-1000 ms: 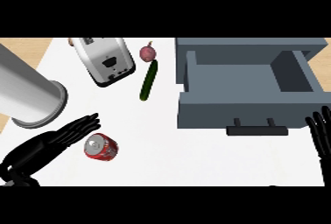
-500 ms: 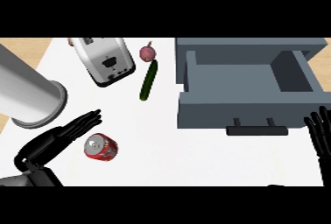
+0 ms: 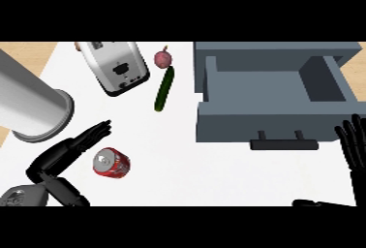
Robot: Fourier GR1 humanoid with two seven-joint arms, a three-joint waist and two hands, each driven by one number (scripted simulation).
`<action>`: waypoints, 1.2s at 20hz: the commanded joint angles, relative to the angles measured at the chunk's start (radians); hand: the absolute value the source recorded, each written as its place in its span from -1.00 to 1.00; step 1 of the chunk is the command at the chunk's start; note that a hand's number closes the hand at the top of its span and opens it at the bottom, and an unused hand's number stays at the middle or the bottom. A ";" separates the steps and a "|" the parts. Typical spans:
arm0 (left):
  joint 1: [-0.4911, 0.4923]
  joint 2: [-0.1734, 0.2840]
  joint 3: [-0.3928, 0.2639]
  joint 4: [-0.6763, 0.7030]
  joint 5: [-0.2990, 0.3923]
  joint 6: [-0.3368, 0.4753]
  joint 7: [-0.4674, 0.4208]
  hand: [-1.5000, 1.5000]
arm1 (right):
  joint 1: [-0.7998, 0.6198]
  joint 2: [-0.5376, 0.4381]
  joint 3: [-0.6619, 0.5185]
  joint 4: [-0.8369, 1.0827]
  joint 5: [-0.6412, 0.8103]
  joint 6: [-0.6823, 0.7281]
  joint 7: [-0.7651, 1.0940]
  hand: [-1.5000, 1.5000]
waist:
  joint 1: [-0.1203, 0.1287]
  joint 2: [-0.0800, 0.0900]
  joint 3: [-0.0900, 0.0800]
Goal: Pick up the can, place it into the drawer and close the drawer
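Left hand point(image 3: 68, 150) wide open, can point(image 3: 112, 162) standing upright just beside it at four o'clock, nearer than right hand point(image 3: 354, 145).

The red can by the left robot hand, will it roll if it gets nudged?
Probably not: the can stands upright on the smooth white counter, so a push may slide or tip it. Its rounded metal wall could slip against the left robot hand.

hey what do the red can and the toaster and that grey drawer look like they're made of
Can: probably metal; glossy red side, silvery top with a pull tab. Toaster: looks like brushed or polished metal, light reflective body with dark trim. Drawer: matte, uniform blue-grey, could be painted wood or metal; the dark handle gives no clear sign.
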 commanded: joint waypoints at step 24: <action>-0.187 0.076 -0.165 0.581 -0.134 0.133 -0.457 -1.00 | 0.023 0.017 -0.023 -0.047 -0.022 0.020 0.005 -1.00 | -0.008 0.002 -0.001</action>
